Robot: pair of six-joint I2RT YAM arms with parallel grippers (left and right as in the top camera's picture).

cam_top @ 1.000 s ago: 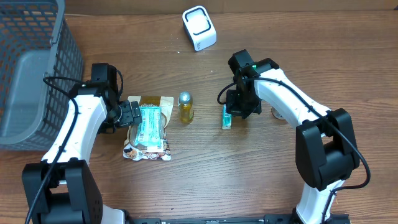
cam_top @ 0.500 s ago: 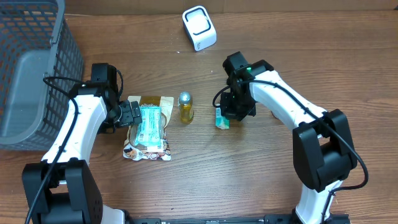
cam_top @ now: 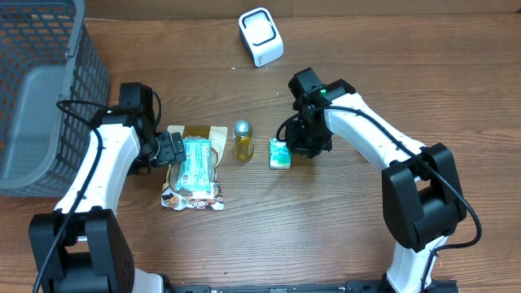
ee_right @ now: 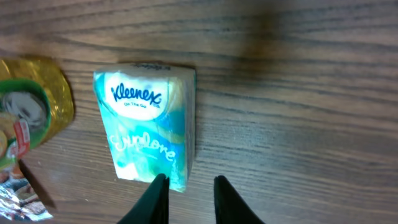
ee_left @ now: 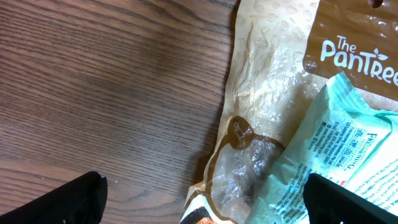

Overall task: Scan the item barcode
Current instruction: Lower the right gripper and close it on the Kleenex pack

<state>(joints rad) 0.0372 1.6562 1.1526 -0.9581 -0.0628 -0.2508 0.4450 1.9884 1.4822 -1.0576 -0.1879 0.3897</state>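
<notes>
Kleenex pack [cam_top: 280, 153] lies flat on bench [cam_top: 342, 244], just beside small bottle [cam_top: 242, 140] — well apart from white scanner [cam_top: 260, 37]. R pincer [ee_right: 189, 202] slightly parted at pack's edge, gripping nothing; L pincer [cam_top: 172, 150] wide open over snack bags [cam_top: 195, 175]. Scan not yet done, I'd judge — pickup & presenting barcode left.

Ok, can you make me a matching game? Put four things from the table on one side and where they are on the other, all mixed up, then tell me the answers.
Things:
1. Kleenex tissue pack
2. white barcode scanner
3. grey mesh basket
4. small silver-capped bottle

Places:
A. alone at the far side of the table
B. between the brown snack bag and the tissue pack
C. at the table's left edge
D. lying flat just in front of the right end effector

Pairs: 1-D, 2-A, 3-C, 4-B.
</notes>
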